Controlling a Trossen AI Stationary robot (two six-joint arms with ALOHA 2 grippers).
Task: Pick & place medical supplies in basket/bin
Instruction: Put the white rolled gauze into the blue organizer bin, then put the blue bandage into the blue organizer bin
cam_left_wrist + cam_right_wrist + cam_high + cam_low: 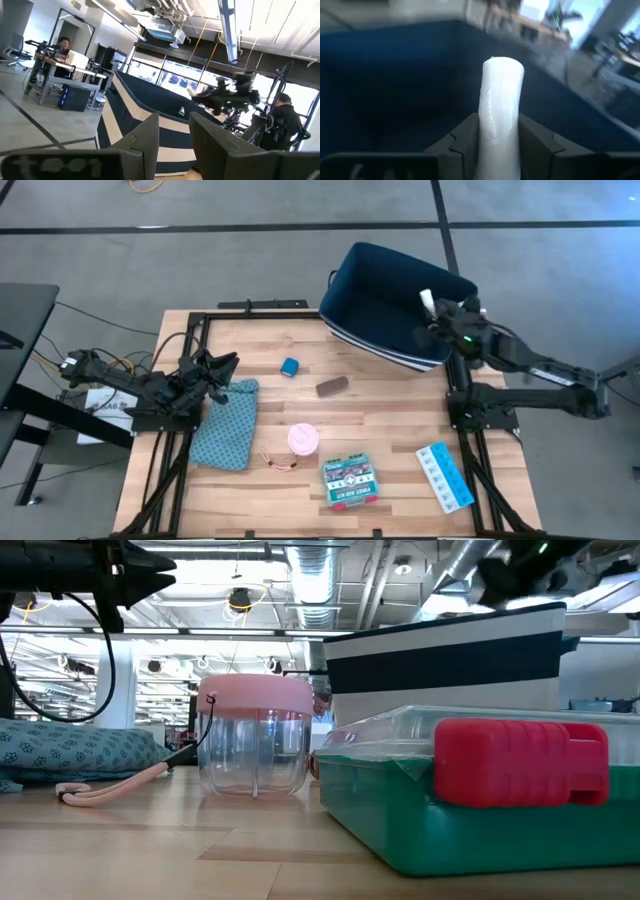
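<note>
My right gripper (432, 320) hovers over the right rim of the dark navy bin (390, 300) and is shut on a white tube (426, 301). My left gripper (222, 372) waits open above the table's left side, by the teal pouch (225, 423). On the wood lie the small blue roll (290, 366), the brown bar (332, 386), the clear jar with a pink lid (303, 440), the green flat box (350, 480) and the light-blue pill organizer (444, 476). The red-white bottle is not seen. My right gripper (497, 125) pinches the white tube between its two fingers, on the tube's lower part (497, 137). The tube lies along the fingers, and its rounded free end (503, 67) sticks out well past them. It is lifted clear, over the bin's dark inside (395, 85).
The bin stands tilted at the table's far right corner, its white-striped base (385, 352) toward the table. A thin pink cord (278, 463) lies near the pink-lidded jar. Black frame rails (190, 330) border the table. People and desks show in the room beyond (62, 45).
</note>
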